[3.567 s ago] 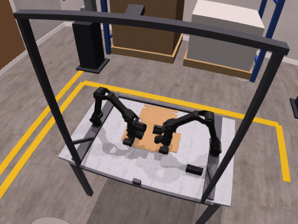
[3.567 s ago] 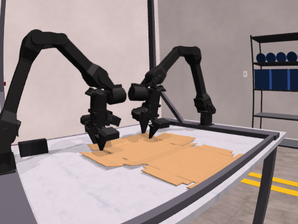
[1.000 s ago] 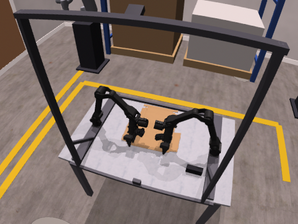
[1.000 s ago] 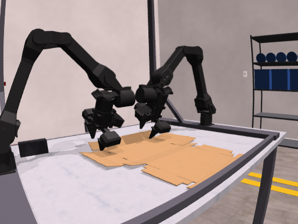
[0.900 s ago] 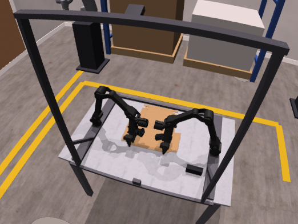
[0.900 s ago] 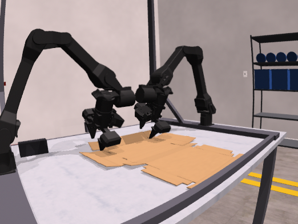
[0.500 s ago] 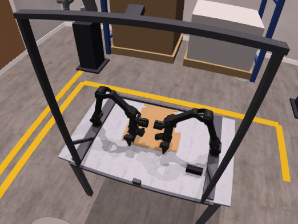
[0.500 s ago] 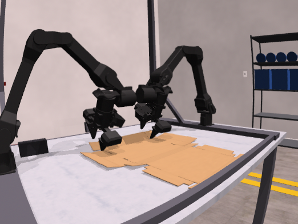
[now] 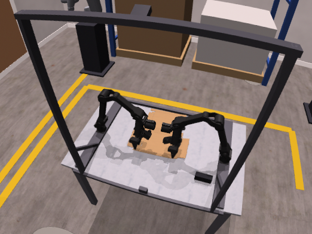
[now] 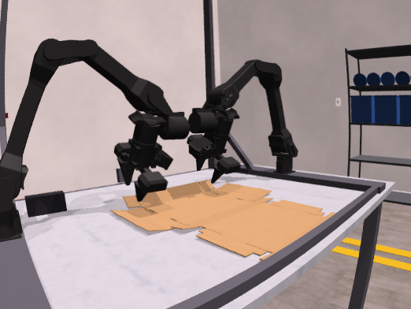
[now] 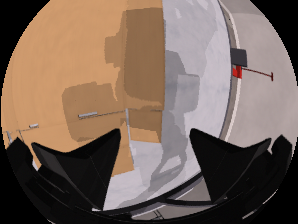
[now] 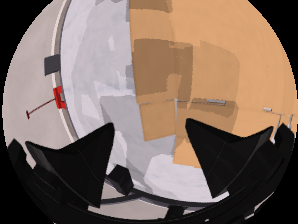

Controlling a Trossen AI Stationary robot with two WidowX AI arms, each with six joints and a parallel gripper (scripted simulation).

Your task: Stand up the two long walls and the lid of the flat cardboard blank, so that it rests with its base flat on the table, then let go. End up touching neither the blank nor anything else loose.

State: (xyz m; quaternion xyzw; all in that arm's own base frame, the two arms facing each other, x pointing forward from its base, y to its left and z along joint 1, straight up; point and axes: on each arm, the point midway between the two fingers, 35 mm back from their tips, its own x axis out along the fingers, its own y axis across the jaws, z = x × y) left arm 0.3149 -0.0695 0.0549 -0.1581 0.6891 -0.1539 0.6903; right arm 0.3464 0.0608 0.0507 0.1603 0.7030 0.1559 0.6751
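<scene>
Blank (image 9: 159, 140) (image 10: 236, 213) (image 11: 40, 65) (image 12: 260, 60): largely flat on surface (image 9: 119, 176) (image 10: 98, 268) (image 11: 200, 50) (image 12: 95, 50), under both arms. Left end effector (image 9: 137, 141) (image 10: 207, 176) (image 11: 155, 131) and right end effector (image 9: 174, 147) (image 10: 134, 191) (image 12: 150, 125): fingers apart, gripping nothing. Risk: tips descending off the edge could crush cardboard; uneven lifting could skew it.

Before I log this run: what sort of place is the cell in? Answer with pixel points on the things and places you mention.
Likely a warehouse or workshop bay: yellow painted floor lines (image 9: 191, 104) (image 10: 374, 246), a big brown box (image 9: 155, 36) on a wooden pallet-like base (image 9: 149, 57), and a black metal shelf unit (image 10: 348, 118).
</scene>
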